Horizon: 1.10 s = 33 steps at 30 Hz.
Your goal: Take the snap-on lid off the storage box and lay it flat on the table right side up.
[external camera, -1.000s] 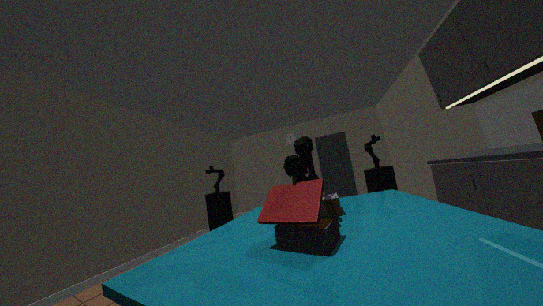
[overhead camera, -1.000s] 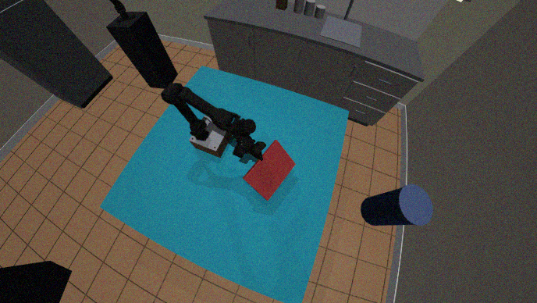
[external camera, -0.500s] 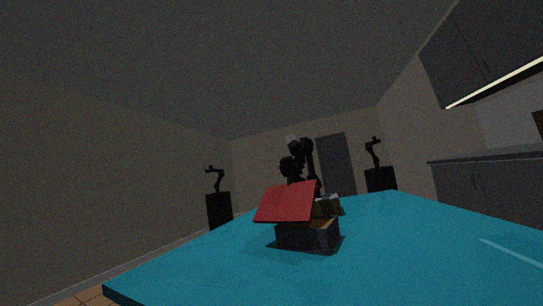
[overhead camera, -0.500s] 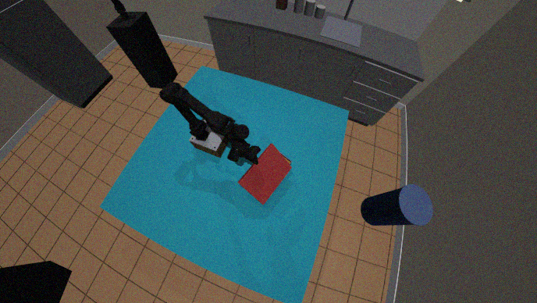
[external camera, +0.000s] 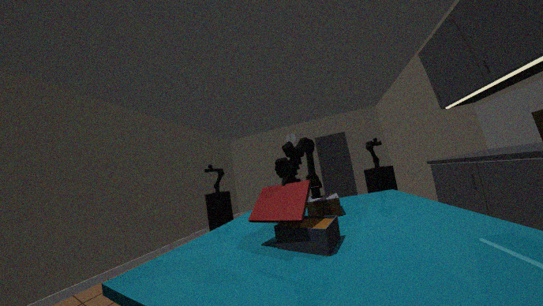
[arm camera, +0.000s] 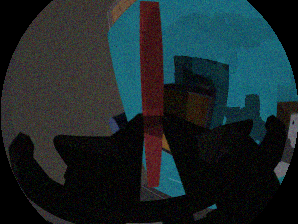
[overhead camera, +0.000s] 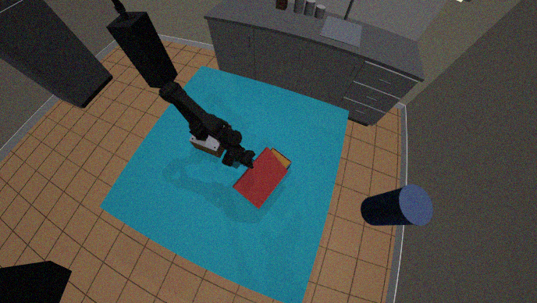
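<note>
The red lid (overhead camera: 261, 179) (external camera: 279, 203) (arm camera: 151, 65) is off the storage box and tilted, its far part hanging lower than the gripped edge in the exterior view. My gripper (overhead camera: 251, 165) (arm camera: 152, 117) is shut on one edge of the lid; the exterior view hides the fingertips behind it. The dark box (overhead camera: 282, 158) (external camera: 325, 237) (arm camera: 199, 107) stands upright and open on the blue table (overhead camera: 156, 195) (external camera: 414, 260), showing an orange inside. The lid hides part of the box in the top and exterior views. The exact gap between them cannot be told.
The arm's base (overhead camera: 207, 144) (external camera: 325, 206), a brown block with a white top plate, stands behind the box. The table's near edge (external camera: 118, 293) shows in the exterior view. A blue cylinder (overhead camera: 415, 204) stands beyond the table's right side.
</note>
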Available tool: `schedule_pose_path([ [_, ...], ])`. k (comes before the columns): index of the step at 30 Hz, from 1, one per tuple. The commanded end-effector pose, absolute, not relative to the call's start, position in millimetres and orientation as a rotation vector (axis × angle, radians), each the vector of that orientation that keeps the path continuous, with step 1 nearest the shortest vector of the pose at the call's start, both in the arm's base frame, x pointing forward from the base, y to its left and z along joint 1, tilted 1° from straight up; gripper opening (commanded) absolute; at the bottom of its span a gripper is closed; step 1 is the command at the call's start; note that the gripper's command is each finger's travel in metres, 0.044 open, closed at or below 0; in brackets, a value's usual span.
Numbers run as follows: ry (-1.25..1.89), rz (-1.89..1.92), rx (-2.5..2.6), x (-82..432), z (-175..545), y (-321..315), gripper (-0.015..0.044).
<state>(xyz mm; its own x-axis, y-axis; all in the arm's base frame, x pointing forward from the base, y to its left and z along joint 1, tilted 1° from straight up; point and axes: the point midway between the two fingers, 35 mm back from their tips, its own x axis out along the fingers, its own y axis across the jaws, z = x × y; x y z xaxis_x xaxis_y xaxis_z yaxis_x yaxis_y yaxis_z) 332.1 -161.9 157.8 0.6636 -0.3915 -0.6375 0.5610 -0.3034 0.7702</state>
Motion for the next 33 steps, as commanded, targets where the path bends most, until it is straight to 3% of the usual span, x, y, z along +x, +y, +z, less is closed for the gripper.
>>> schedule_pose_path([
  [1,0.132,-0.927,1.626,327.5,162.8,-168.2,0.0000],
  [33,0.132,-0.929,1.620,289.0,163.8,-219.8,0.0000],
])
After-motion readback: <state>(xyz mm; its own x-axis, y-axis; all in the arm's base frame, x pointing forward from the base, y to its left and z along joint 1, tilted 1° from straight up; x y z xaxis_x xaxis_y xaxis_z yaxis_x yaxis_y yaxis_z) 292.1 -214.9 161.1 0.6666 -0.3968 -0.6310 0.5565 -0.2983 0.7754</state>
